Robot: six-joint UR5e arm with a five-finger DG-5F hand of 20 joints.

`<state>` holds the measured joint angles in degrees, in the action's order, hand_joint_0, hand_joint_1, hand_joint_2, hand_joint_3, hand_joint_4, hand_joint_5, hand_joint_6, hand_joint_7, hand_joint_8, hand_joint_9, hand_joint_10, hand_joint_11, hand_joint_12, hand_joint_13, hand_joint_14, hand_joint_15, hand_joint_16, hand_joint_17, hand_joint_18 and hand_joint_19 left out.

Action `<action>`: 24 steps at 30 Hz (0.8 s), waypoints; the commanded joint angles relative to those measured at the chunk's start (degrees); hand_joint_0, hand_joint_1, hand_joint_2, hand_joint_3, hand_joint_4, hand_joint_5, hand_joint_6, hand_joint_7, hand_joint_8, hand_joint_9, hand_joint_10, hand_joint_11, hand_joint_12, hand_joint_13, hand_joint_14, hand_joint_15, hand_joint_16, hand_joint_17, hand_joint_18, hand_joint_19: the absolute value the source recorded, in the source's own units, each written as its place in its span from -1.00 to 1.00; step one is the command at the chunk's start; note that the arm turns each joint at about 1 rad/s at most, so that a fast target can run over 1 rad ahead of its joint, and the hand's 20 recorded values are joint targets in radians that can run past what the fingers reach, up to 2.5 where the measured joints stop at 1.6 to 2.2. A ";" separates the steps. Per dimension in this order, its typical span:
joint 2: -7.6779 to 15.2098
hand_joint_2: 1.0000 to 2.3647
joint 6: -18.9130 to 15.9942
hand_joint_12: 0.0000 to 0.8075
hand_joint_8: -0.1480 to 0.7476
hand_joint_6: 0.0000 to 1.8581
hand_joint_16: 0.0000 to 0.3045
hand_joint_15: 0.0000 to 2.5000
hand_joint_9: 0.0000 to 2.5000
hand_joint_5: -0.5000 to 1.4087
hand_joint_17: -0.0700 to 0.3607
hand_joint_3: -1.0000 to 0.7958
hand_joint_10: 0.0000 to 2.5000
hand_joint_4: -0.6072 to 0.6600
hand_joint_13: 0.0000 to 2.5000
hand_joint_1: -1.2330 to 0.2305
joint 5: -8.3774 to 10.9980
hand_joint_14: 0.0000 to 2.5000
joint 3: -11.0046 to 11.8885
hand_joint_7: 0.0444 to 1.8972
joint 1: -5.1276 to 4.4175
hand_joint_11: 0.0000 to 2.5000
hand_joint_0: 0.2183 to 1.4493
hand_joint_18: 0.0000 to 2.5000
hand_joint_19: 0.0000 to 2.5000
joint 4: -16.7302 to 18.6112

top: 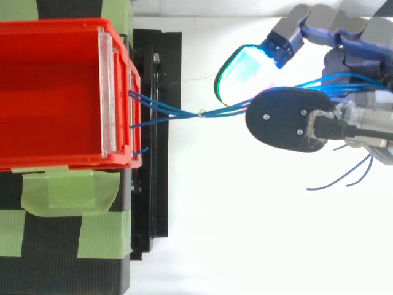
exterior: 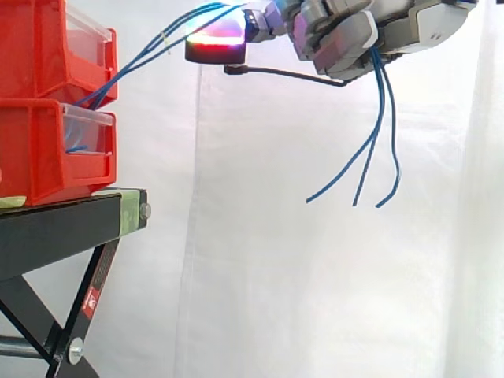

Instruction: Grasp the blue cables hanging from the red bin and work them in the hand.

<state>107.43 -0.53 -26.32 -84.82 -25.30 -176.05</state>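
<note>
Sideways, blue cables [exterior: 382, 87] below robot hand [exterior: 354, 35]

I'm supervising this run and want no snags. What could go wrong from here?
The blue cables run nearly straight from the red bin to the hand; pulling away might drag the bin or yank them out. Their loose ends dangle below the hand, so they could slip free.

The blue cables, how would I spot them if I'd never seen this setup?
Find the stacked red bins at the side view's left. From their front, the blue cables rise rightward into the hand, ends dangling beneath it. They are the only thin blue strands here.
</note>
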 commanded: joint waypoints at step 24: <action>-0.03 -0.97 -0.18 0.16 0.40 -1.00 -0.67 0.09 -0.54 -0.16 -0.14 -0.54 1.00 0.46 -0.26 -0.16 0.74 1.00 0.00 0.34 -0.45 1.00 0.22 0.25 0.12 0.00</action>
<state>107.42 -0.69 -25.76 -84.83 -25.66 -176.04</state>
